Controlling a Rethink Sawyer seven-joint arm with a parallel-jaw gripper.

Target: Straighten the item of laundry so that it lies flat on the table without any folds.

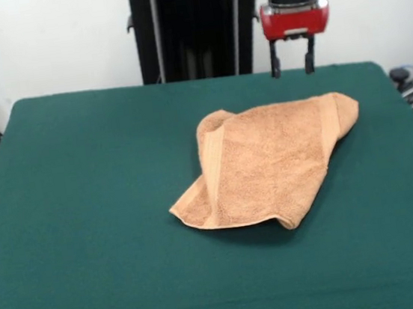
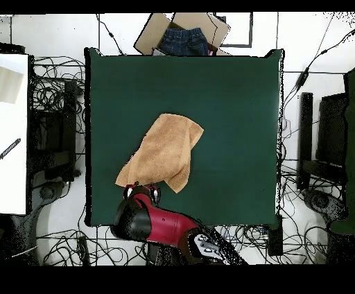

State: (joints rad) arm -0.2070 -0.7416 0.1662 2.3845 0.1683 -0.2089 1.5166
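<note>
The orange-tan towel [image 1: 272, 163] [image 2: 164, 151] lies crumpled on the dark green table [image 1: 86, 214] [image 2: 236, 104], right of centre in the front view. Its left edge is folded over onto itself, and a woven band runs near its right end. My gripper [image 1: 292, 65] [image 2: 141, 188] hangs above the table, well inside its far edge, just behind the towel's far right corner. Its two black fingers [image 1: 275, 63] stand apart and open with nothing between them. It does not touch the towel.
A cardboard box holding blue jeans [image 2: 184, 38] sits beyond one table edge in the overhead view. Cables [image 2: 55, 97] and dark equipment [image 2: 333, 132] surround the table on the floor. A white surface [image 2: 14, 132] stands at the left.
</note>
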